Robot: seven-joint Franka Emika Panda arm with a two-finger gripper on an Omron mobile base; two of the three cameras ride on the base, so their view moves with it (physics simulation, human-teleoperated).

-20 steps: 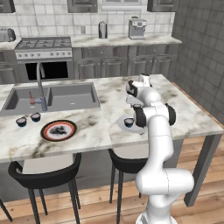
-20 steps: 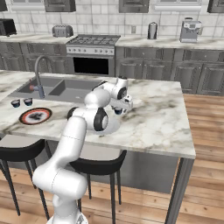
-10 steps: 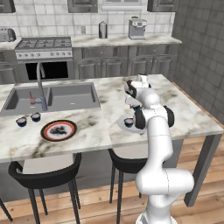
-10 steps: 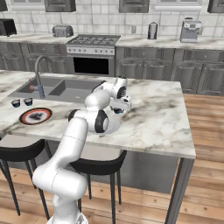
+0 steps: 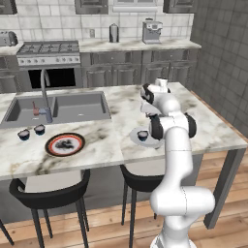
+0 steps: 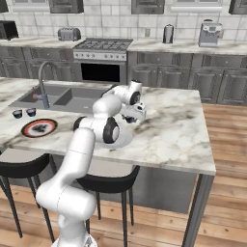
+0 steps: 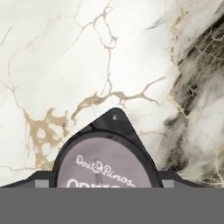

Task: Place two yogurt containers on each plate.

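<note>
Low over the marble island [image 5: 203, 126], my gripper [image 5: 150, 115] points down, just behind the white plate [image 5: 135, 141]. In the hand view my gripper [image 7: 107, 178] is shut on a yogurt container [image 7: 107, 164], whose pale printed lid sits between the dark fingertips [image 7: 40, 177]. Another yogurt container [image 5: 142, 135] stands on the white plate. Two more yogurt containers [image 5: 23, 134] [image 5: 39, 129] sit on the counter left of the red-rimmed patterned plate [image 5: 51, 145], which bears nothing. The right base view shows the same pair of yogurt containers [image 6: 18, 114] [image 6: 31, 112] and the patterned plate [image 6: 27, 130].
A sink [image 5: 58, 106] with a faucet [image 5: 45, 92] is set in the island behind the patterned plate. Two dark stools [image 5: 48, 189] stand under the front edge. A stove [image 5: 48, 48] and a back counter run along the far wall.
The jaws have closed from wide open onto the yogurt container. The arm and the other things have hardly moved.
</note>
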